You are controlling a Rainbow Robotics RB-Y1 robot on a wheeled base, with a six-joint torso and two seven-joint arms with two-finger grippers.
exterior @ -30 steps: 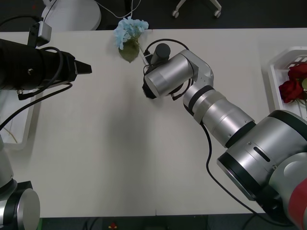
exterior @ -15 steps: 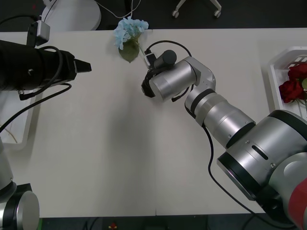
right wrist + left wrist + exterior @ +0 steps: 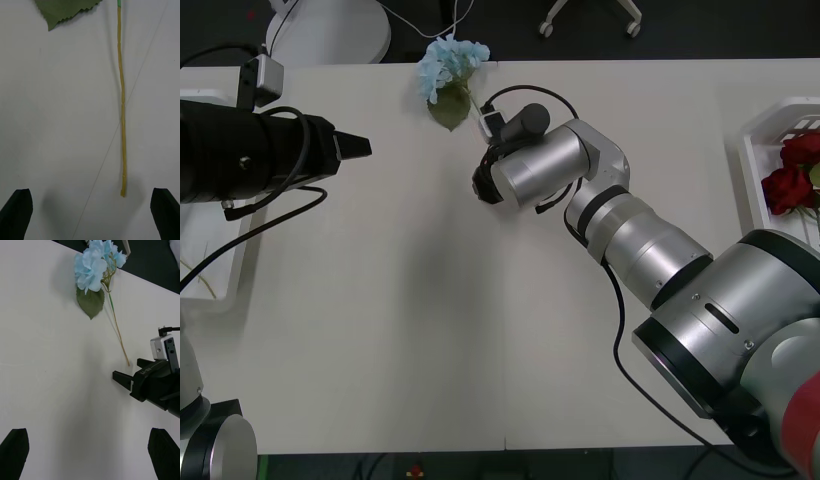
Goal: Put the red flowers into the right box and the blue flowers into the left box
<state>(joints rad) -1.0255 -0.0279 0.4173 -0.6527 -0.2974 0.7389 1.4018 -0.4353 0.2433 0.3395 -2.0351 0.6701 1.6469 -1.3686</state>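
One of the blue flowers (image 3: 450, 62) lies at the table's far edge, with its leaf (image 3: 63, 11) and thin stem (image 3: 122, 112) pointing back toward my right gripper (image 3: 479, 186). That gripper (image 3: 92, 215) is open low over the table, and the stem's cut end lies just ahead between its black fingers (image 3: 122, 378). My left gripper (image 3: 360, 147) hovers open at the left, well clear of the blue flower (image 3: 93, 266). Red flowers (image 3: 786, 186) lie in the right box (image 3: 752, 165). A piece of the left box (image 3: 225, 290) shows under my left arm.
The wide white table (image 3: 410, 320) is bare between the two arms. A cable loops from my right wrist (image 3: 616, 330). Chair bases and dark floor lie beyond the far edge.
My right wrist has turned and shifted slightly right near the stem's end. The left arm has dropped a little. The flower has not moved.
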